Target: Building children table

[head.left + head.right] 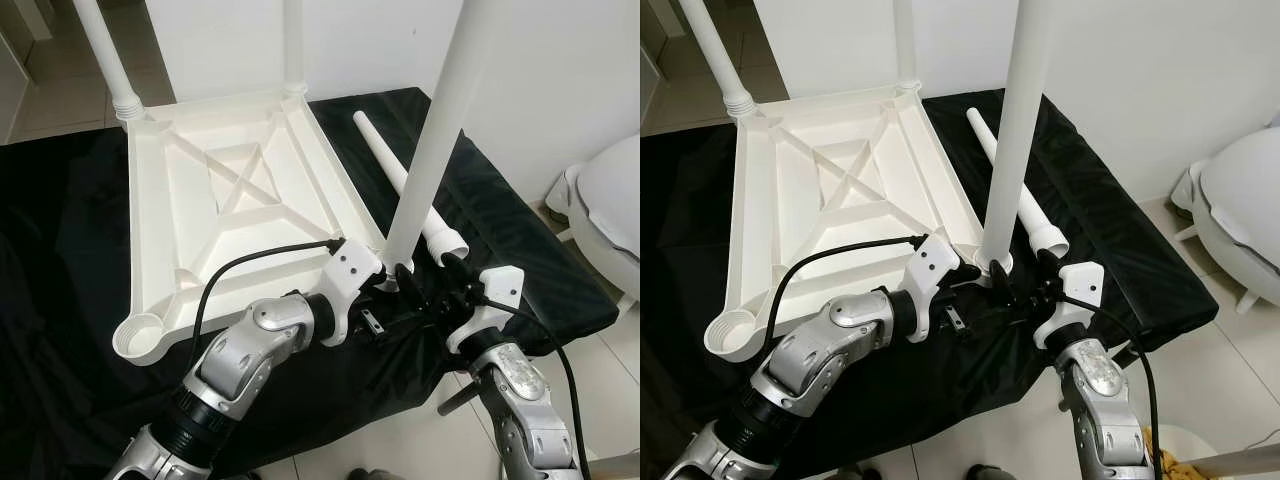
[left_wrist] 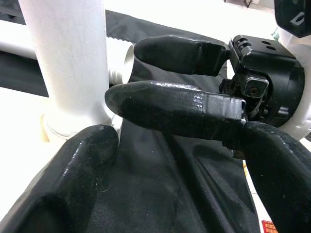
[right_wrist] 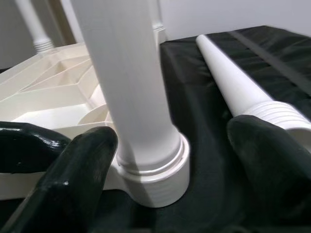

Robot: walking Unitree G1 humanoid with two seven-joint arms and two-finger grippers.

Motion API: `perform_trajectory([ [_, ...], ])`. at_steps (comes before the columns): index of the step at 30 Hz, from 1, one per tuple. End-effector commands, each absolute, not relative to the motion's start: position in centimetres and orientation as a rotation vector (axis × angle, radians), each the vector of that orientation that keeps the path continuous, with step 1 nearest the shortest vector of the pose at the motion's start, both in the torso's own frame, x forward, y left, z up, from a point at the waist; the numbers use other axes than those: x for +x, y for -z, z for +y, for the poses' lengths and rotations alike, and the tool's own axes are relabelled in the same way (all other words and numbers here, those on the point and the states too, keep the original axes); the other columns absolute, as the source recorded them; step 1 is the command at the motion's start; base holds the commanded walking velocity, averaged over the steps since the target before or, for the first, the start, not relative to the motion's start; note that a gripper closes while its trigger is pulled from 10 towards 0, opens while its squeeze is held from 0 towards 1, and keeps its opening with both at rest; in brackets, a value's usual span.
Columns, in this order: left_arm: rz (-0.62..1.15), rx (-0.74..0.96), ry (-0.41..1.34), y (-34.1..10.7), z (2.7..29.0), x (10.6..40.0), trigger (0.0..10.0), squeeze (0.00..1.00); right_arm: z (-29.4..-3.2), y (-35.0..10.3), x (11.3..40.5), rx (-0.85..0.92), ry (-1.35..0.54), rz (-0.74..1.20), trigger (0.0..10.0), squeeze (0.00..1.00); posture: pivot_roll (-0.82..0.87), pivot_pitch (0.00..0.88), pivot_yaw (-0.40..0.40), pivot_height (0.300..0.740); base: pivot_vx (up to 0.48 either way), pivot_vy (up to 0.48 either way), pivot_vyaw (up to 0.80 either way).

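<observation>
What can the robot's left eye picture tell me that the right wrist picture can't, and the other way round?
Left eye: the whole upturned tabletop, its open corner socket, the left arm and right arm. Right wrist: a close look at the collar where the upright leg seats, between open fingers of the right tool. Shared: that leg and the loose leg on black cloth.

black cloth [image 1: 70,230] covering the work surface, white rounded object [image 1: 610,205] on pale tiled floor [image 1: 610,370], white wall [image 1: 560,80]
</observation>
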State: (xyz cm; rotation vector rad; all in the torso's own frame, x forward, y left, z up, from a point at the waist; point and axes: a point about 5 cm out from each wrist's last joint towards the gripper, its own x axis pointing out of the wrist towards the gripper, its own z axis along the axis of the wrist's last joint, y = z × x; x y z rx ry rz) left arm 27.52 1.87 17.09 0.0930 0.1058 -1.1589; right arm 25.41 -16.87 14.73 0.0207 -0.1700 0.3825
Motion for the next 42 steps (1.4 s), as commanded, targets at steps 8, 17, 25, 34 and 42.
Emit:
perform_trajectory([
  [8, 0.112, 0.162, 0.618, -17.2, 9.5, 32.0, 10.0, 0.0, -16.2, -14.6, 24.0, 0.016, -0.567, -0.154, 10.0, 0.0, -0.08, 0.135, 0.037, 0.74, 0.0, 0.0, 0.0],
  [17, 0.097, 0.161, 0.64, -17.3, 9.3, 31.8, 10.0, 0.0, -16.4, -14.8, 24.7, 0.02, -0.552, -0.161, 10.0, 0.0, -0.07, 0.131, 0.026, 0.74, 0.0, 0.0, 0.0],
  [25, 0.087, 0.142, 0.667, -17.6, 10.2, 31.8, 10.0, 0.0, -16.8, -14.8, 24.3, 0.034, -0.574, -0.154, 10.0, 0.0, -0.08, 0.129, 0.03, 0.74, 0.0, 0.0, 0.0],
  [34, 0.077, 0.152, 0.639, -17.8, 11.0, 32.2, 10.0, 0.0, -17.1, -14.8, 24.1, 0.032, -0.591, -0.145, 10.0, 0.0, -0.07, 0.135, 0.033, 0.74, 0.0, 0.0, 0.0],
  [42, 0.11, 0.202, 0.812, -16.4, 9.5, 30.2, 10.0, 0.0, -17.8, -14.2, 24.3, 0.026, -0.576, -0.129, 10.0, 0.0, -0.07, 0.136, 0.04, 0.74, 0.0, 0.0, 0.0],
])
